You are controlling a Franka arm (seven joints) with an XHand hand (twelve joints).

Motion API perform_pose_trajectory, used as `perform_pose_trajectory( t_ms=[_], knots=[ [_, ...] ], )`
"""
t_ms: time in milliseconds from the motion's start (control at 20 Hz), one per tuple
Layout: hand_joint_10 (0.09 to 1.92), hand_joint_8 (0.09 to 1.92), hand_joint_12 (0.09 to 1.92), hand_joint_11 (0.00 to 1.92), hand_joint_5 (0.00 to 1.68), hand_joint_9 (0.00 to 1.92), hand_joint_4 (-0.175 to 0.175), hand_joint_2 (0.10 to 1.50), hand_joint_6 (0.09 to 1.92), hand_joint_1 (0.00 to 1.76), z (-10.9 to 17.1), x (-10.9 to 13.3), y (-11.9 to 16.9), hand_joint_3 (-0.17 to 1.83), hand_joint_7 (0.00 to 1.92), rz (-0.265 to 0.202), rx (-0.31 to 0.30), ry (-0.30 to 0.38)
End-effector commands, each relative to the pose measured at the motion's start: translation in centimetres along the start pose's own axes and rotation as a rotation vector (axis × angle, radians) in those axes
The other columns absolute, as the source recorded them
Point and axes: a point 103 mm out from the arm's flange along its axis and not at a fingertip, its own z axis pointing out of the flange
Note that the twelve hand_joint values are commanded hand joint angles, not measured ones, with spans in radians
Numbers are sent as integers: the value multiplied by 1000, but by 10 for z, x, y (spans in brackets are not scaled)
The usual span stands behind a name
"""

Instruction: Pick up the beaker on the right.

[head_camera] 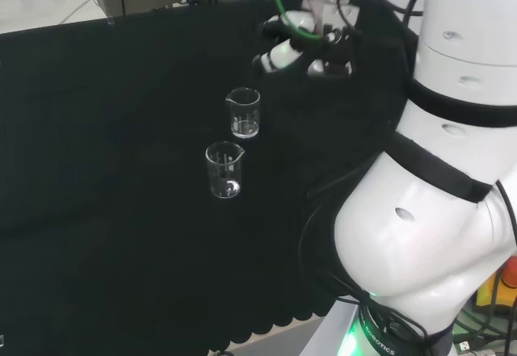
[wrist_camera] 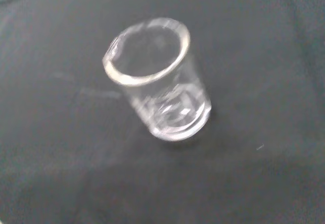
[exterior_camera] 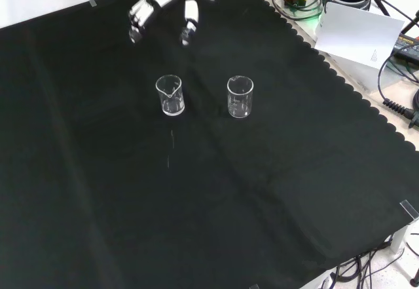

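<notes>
Clear glass beakers, two, stand upright and apart mid-cloth in the front view: one at left [exterior_camera: 170,96], one at right [exterior_camera: 239,97]. My black and white hand [exterior_camera: 163,4] hovers above the left one, fingers spread, empty. Black cloth [exterior_camera: 216,197] lies bare around both.

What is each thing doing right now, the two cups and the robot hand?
Left beaker in the front view: upright on the cloth, looks empty, untouched.
Right beaker in the front view: upright on the cloth, looks empty, untouched.
Hand: open, above the cloth, holding nothing.
</notes>
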Motion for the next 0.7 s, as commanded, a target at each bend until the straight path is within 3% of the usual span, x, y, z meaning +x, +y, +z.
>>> perform_pose_trajectory(
  t_ms=[50,200,400,600,700],
  knots=[
    [651,614,1399,38,303,296,-25,700,87,717,50,-25,12,435,134,-41,52,78],
    [649,614,1399,31,301,294,-25,681,87,739,57,-30,14,434,136,-51,56,90],
    [639,609,1393,8,304,270,-24,654,87,767,66,-30,19,453,134,-107,86,110],
    [631,598,1378,0,307,248,-23,627,87,786,79,-29,24,480,123,-130,91,124],
    [627,593,1365,0,308,236,-22,619,87,794,86,-29,29,487,115,-130,134,143]
  ],
)
